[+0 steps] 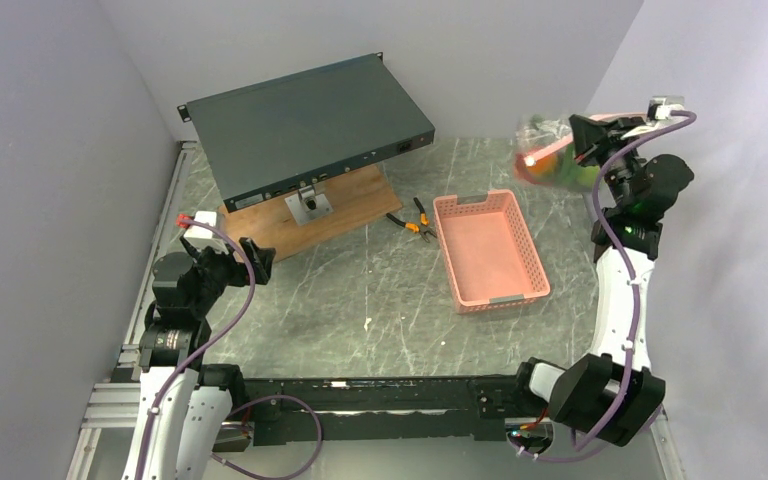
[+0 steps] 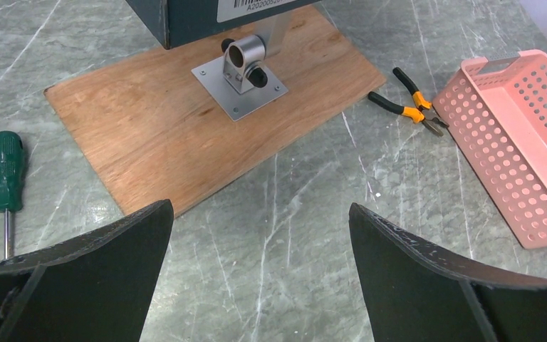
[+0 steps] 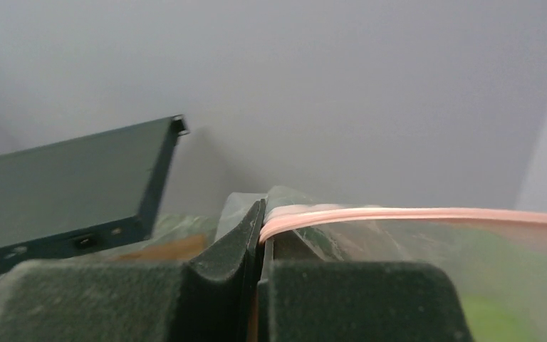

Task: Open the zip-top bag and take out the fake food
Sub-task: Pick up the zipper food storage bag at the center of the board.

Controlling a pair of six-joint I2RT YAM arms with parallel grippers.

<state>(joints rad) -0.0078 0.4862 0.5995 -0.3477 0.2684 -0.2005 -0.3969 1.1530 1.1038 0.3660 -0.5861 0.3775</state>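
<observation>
My right gripper [image 1: 585, 140] is raised at the back right, above the table, shut on the top edge of the clear zip-top bag [image 1: 545, 160]. The bag hangs from it with fake food [image 1: 560, 170] inside, green and red-orange pieces showing. In the right wrist view the jaws [image 3: 262, 231] pinch the bag's pink zip strip [image 3: 413, 214], which runs off to the right. My left gripper [image 1: 250, 262] is open and empty, well above the table at the left. Its fingers [image 2: 92, 271] frame bare table in the left wrist view.
A pink slotted basket [image 1: 488, 250] lies right of centre, also in the left wrist view [image 2: 520, 142]. Orange-handled pliers [image 1: 410, 220] lie beside it. A dark flat box [image 1: 305, 125] stands on a wooden board [image 1: 305, 215]. A green screwdriver [image 2: 6, 178] lies left.
</observation>
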